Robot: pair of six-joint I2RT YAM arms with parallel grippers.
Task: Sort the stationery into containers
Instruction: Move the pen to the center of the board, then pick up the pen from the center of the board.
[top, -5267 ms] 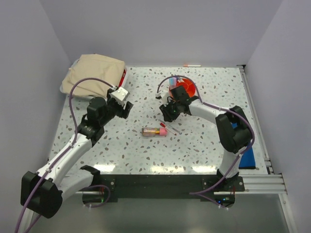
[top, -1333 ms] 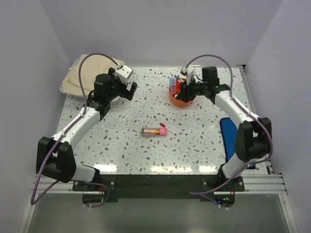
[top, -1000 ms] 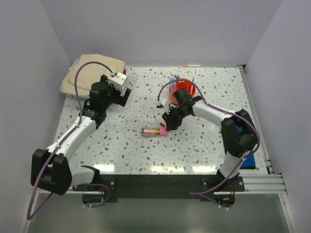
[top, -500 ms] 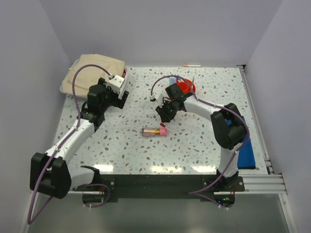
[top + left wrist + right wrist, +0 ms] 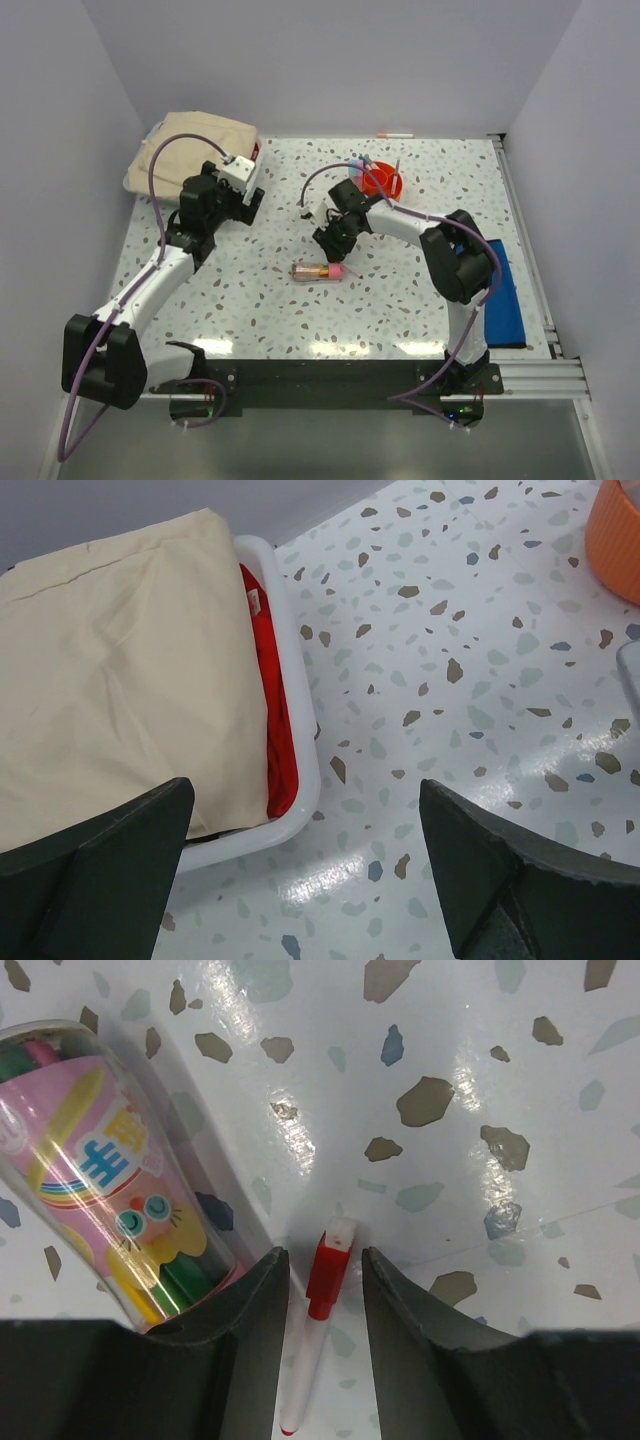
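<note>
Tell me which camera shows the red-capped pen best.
Right wrist: the pen sits mid-frame, cap sharp, lying inside the open right pincer, beside the tube. The top view gives only a tiny sliver of it; the left wrist view misses it.

The clear tube (image 5: 125,1210) carries a pink label (image 5: 90,1150) with one large blue character in an East Asian script, cut off and not surely readable; a cartoon face and a rainbow sit beside it, no legible brand or number

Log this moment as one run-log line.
left gripper: open near cloth | right gripper: open astride red-capped pen beside clear tube | pen not yet lifted
</note>
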